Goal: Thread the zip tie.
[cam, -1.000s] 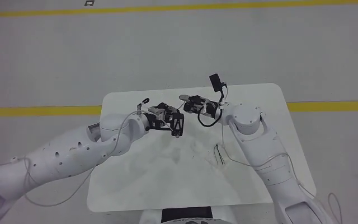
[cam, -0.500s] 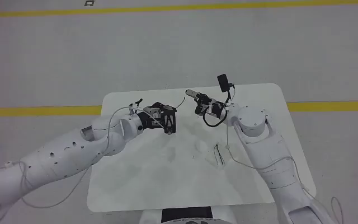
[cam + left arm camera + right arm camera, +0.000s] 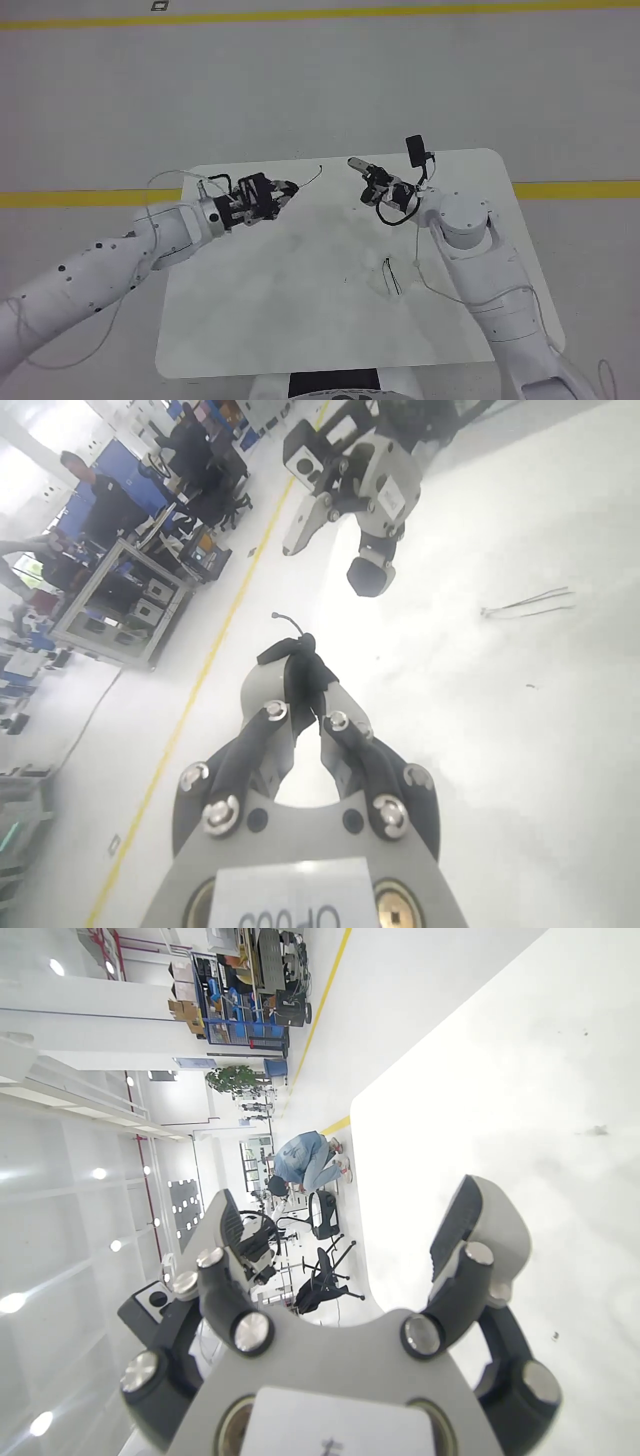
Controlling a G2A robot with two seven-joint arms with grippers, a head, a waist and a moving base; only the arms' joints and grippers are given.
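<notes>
My left gripper [image 3: 286, 189] is over the back left part of the white table [image 3: 300, 320], shut on a thin black zip tie [image 3: 310, 176]. The tie's free end sticks out past the fingertips toward the other arm. In the left wrist view the same zip tie [image 3: 286, 619] curls out of the closed left gripper [image 3: 306, 650]. My right gripper [image 3: 362, 171] hangs open over the back middle of the table, a short gap from the tie's tip. Its fingers [image 3: 462, 1215] hold nothing, as the left wrist view of this right gripper [image 3: 330, 562] also shows.
A few spare black zip ties [image 3: 392, 276] lie on the table in front of the right arm, also seen as spare ties [image 3: 530, 605] from the left wrist. The table's back edge [image 3: 340, 157] runs just behind both grippers.
The two grippers were close together over the table's middle. The left one has drawn back to the left with the zip tie, and the right one has moved right and toward the back edge.
</notes>
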